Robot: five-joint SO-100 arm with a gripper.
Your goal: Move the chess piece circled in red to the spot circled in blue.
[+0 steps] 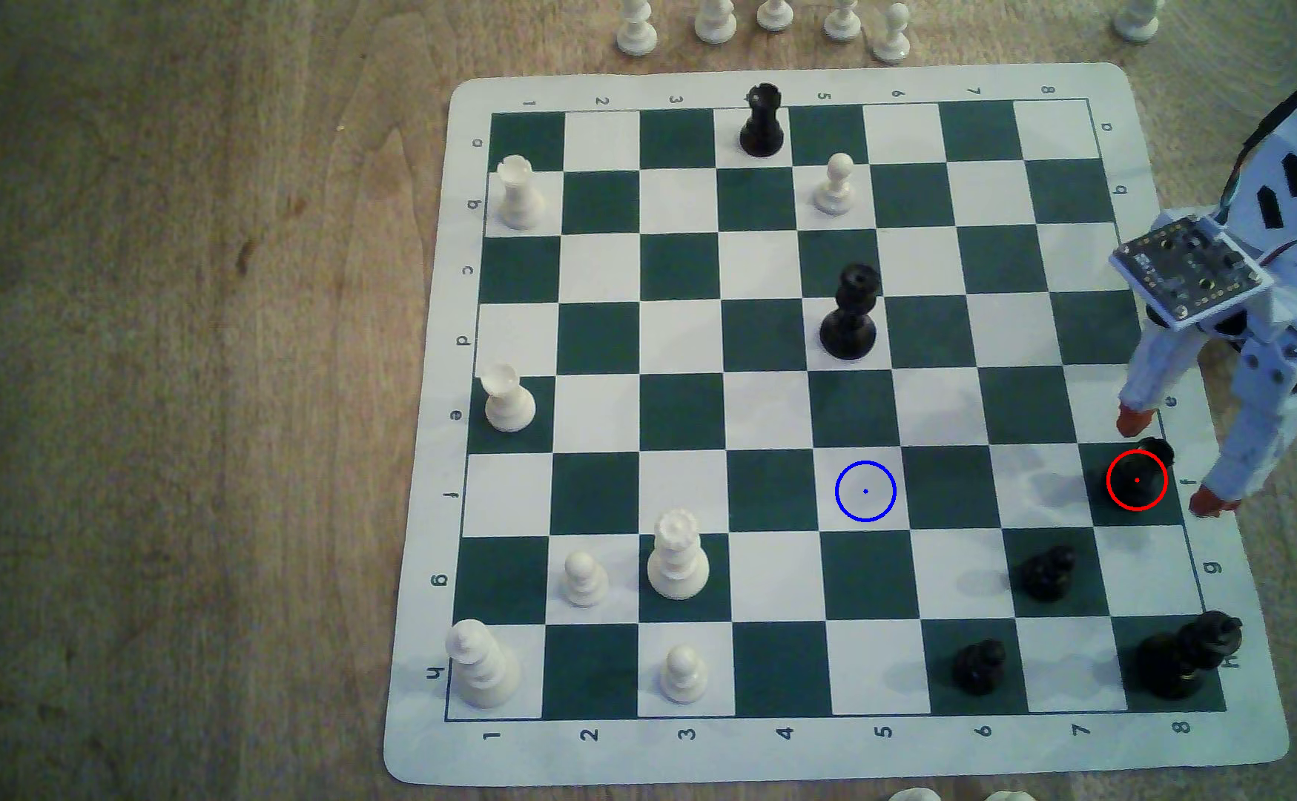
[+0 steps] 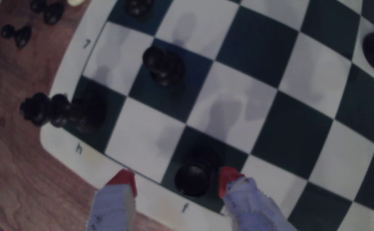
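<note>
Board edge: pawn (image 1: 1046, 574) near red-circled piece (image 1: 1138, 477), jaws astride.

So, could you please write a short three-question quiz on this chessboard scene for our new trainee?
1. True or false: the gripper is shut on the red-circled piece.
2. The blue-circled spot is on a square of which colour: A) dark green B) white?
3. Fill in: the gripper's fingertips are coloured ____.

Key: 1. False, the jaws stand open on either side of the piece. 2. B. 3. Red.
</note>
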